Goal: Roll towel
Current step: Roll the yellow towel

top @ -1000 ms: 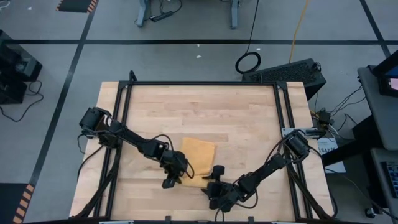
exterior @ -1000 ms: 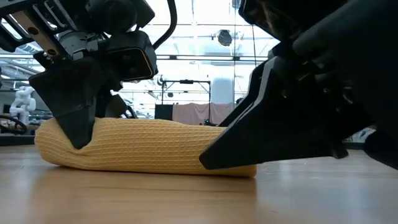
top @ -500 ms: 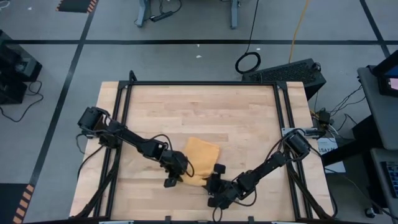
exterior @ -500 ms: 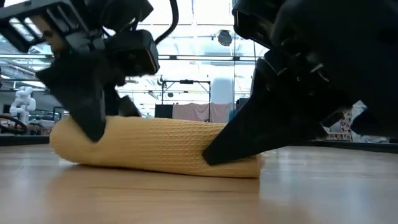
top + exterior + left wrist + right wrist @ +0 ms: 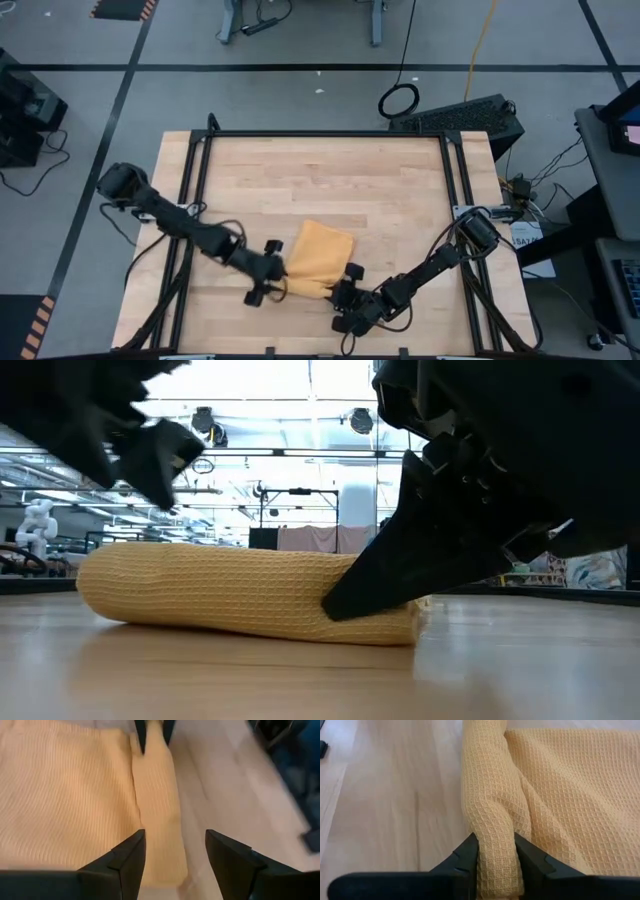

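Towel (image 5: pixel 320 258) sits partly rolled on the wooden counter (image 5: pixel 320 180), as your high view shows, between the left gripper (image 5: pixel 264 283) and right gripper (image 5: pixel 348 295). Low view: its roll faces you. Left wrist: jaws spread above the roll's end. Right wrist: jaws pinch the roll.

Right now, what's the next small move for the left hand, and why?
Probably bring the left hand back onto the roll's free end and close. Its fingers stand open, off the towel, while the right hand is pinching the other end of the rolled edge. One-sided rolling would likely skew it.
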Controlling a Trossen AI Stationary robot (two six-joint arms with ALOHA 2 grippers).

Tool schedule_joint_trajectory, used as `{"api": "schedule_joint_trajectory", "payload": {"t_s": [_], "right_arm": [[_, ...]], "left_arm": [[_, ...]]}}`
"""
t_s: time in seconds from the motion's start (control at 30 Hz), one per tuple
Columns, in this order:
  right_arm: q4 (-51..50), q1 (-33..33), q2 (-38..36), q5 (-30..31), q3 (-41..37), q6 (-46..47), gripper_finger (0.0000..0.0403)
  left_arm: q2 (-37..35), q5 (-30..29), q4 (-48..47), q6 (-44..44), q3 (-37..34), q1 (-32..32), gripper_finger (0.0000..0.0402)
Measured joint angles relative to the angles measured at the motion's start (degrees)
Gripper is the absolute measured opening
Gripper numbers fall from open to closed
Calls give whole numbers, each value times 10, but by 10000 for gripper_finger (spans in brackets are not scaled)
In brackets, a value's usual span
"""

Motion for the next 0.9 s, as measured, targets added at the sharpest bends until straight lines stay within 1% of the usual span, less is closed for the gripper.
{"api": "schedule_joint_trajectory", "payload": {"t_s": [0.17, 0.23, 0.37, 0.6, 0.7, 0.83, 0.9], "right_arm": [[0, -3, 0, 0, 0, 31, 83], [1, -3, 0, 0, 0, 37, 82], [3, -3, 0, -1, -1, 37, 82], [4, -4, 0, -5, -1, 51, 82], [4, -4, 0, -5, -1, 51, 82], [4, -4, 0, -5, -1, 51, 82], [3, -4, 0, -5, -1, 51, 82]], "left_arm": [[18, -146, -1, 31, -19, -75, 208], [28, -174, 36, 40, -24, -94, 209], [56, -184, 96, 78, -31, -114, 209], [114, -217, 103, 124, -31, -103, 215], [125, -227, 105, 135, -30, -102, 233], [123, -230, 111, 135, -30, -106, 274], [117, -254, 114, 135, -30, -113, 294]]}}
